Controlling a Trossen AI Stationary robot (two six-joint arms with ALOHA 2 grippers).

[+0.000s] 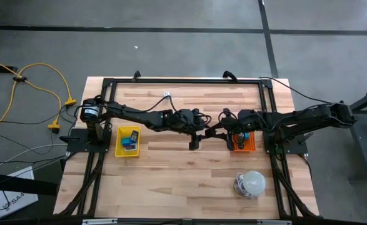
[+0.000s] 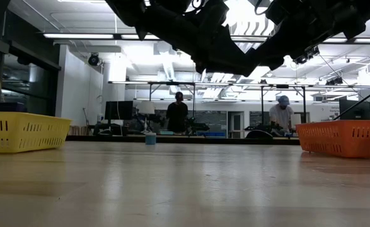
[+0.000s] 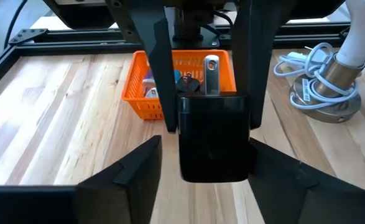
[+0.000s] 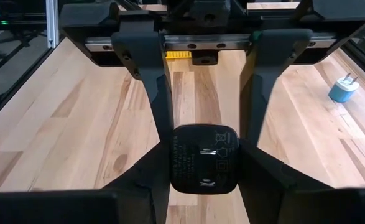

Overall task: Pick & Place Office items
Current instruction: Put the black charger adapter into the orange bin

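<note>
A small black block with two metal prongs [image 4: 204, 158] hangs in mid-air over the middle of the table, where both arms meet [image 1: 200, 132]. My right gripper [image 4: 204, 163] reaches in from the right and is shut on it. My left gripper [image 3: 206, 149] comes from the left and is open. Its fingers stand on either side of the block [image 3: 213, 137], and a strip of table shows between one finger and the block. More small pieces lie in the orange tray [image 3: 138, 93] and blue ones in the yellow tray [image 1: 128, 142]. My right gripper pinches the black block by its two opposite side walls [image 4: 177, 163], one finger on each. The fingers come in slanting downward from the table's right. The pronged face is turned toward the wrist camera. The block is lifted clear of the table.
The orange tray [image 1: 242, 142] sits just right of the grippers and the yellow tray [image 2: 21, 131] at the left. A white dome with a coiled cable [image 1: 253, 182] stands near the right front. A small blue plug [image 4: 342, 90] stands near the far edge. People stand in the room behind.
</note>
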